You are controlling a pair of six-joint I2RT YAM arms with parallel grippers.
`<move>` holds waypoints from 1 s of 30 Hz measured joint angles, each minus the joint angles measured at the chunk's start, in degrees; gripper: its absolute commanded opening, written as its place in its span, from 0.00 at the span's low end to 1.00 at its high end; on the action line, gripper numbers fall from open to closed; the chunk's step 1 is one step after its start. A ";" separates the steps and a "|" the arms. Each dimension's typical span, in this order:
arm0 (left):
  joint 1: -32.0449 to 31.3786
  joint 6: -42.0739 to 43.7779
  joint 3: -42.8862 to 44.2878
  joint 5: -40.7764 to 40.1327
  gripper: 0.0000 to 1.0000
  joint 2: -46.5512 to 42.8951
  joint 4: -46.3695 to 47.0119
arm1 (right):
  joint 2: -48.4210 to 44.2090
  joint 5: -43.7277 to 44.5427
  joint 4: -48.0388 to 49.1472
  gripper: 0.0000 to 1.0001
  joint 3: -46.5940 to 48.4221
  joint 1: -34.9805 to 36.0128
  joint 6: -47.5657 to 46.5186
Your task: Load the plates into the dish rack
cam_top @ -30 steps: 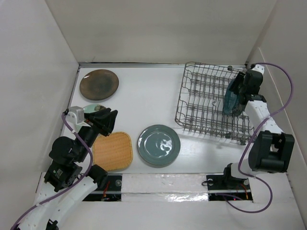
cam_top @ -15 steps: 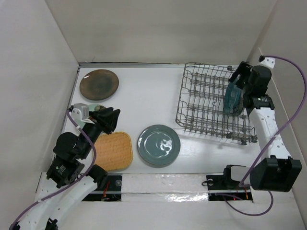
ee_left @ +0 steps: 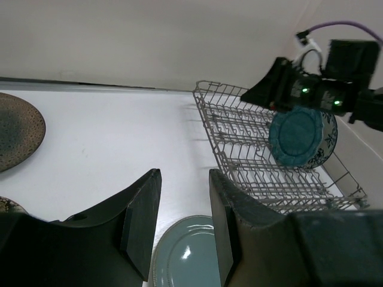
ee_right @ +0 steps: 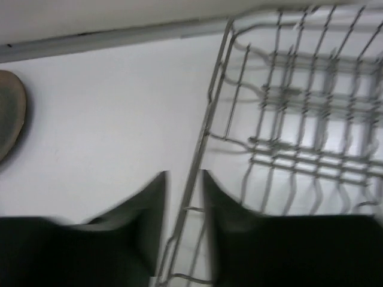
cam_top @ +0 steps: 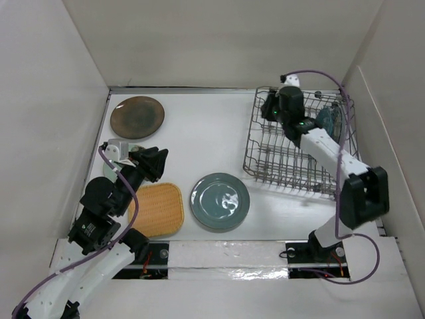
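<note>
The dish rack (cam_top: 250, 151) stands at the right, and a teal scalloped plate (ee_left: 298, 134) is upright in it with a white, blue-patterned plate (ee_left: 330, 136) right behind. On the table lie a dark brown plate (cam_top: 137, 117), a grey-blue plate (cam_top: 220, 201) and a tan woven plate (cam_top: 158, 210). My left gripper (cam_top: 158, 162) hangs open and empty above the table, between the tan plate and the brown one. My right gripper (cam_top: 268, 107) is over the rack's far left corner. Its jaws stand a little apart, well above the rack's rim wire (ee_right: 206, 125), and the picture there is blurred.
White walls close in the table on the left, back and right. The rack sits slightly askew, close to the right wall. A speckled plate edge (ee_left: 5, 204) shows under my left arm. My right arm stretches across the rack's far side.
My right arm has swung from beside the teal plate at the rack's right side over to its far left corner. Its jaws have narrowed. My left gripper has crept slightly farther in.
</note>
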 measured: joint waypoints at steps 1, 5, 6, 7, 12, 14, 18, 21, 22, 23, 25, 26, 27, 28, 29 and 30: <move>0.00 0.02 0.00 -0.15 0.35 0.24 -0.02 | 2.89 0.11 0.00 0.74 0.81 1.20 0.37; 0.00 0.04 0.00 -0.87 0.35 0.98 -0.15 | 13.77 1.07 -0.24 0.77 6.21 4.61 1.01; 0.00 0.04 0.00 -1.01 0.35 1.14 -0.22 | 16.44 1.31 -0.13 0.77 7.96 5.18 1.11; 0.00 0.04 0.00 -1.16 0.35 1.27 -0.26 | 18.62 1.55 -0.13 0.76 9.33 5.55 1.29; 0.00 0.07 0.00 -1.73 0.35 2.01 -0.42 | 25.75 3.78 -0.48 0.71 13.11 5.84 1.79; 0.00 0.07 0.00 -1.84 0.35 2.43 -0.44 | 27.43 4.92 -0.66 0.70 14.49 5.84 1.79; 0.00 0.09 0.00 -2.08 0.34 3.08 -0.46 | 28.41 6.75 -0.59 0.64 15.30 5.73 1.79; 0.00 0.11 0.00 -2.29 0.34 3.34 -0.46 | 28.98 6.88 -0.57 0.55 15.41 5.40 1.16; 0.00 0.11 0.00 -2.40 0.34 3.39 -0.48 | 29.22 6.88 -0.59 0.47 15.50 5.20 0.52; 0.00 0.13 0.00 -2.47 0.34 3.43 -0.46 | 29.51 6.91 -0.70 0.45 15.58 5.05 -0.17; 0.00 0.13 0.00 -2.64 0.34 3.50 -0.48 | 29.94 6.91 -0.81 0.39 15.56 4.92 -0.94; 0.00 0.15 0.00 -2.67 0.34 3.54 -0.48 | 30.01 6.75 -0.46 0.36 15.10 4.90 -1.62; 0.00 0.15 0.00 -2.73 0.34 3.56 -0.48 | 29.77 6.51 -0.07 0.34 14.19 4.90 -2.03; 0.00 0.15 0.00 -2.78 0.34 3.63 -0.48 | 29.40 6.19 0.22 0.31 13.09 4.90 -2.56; 0.00 0.17 0.00 -2.78 0.34 3.74 -0.46 | 28.96 5.79 0.44 0.31 11.89 4.92 -3.02; 0.00 0.17 0.00 -2.75 0.34 3.87 -0.48 | 28.50 5.29 0.52 0.30 10.64 4.92 -3.34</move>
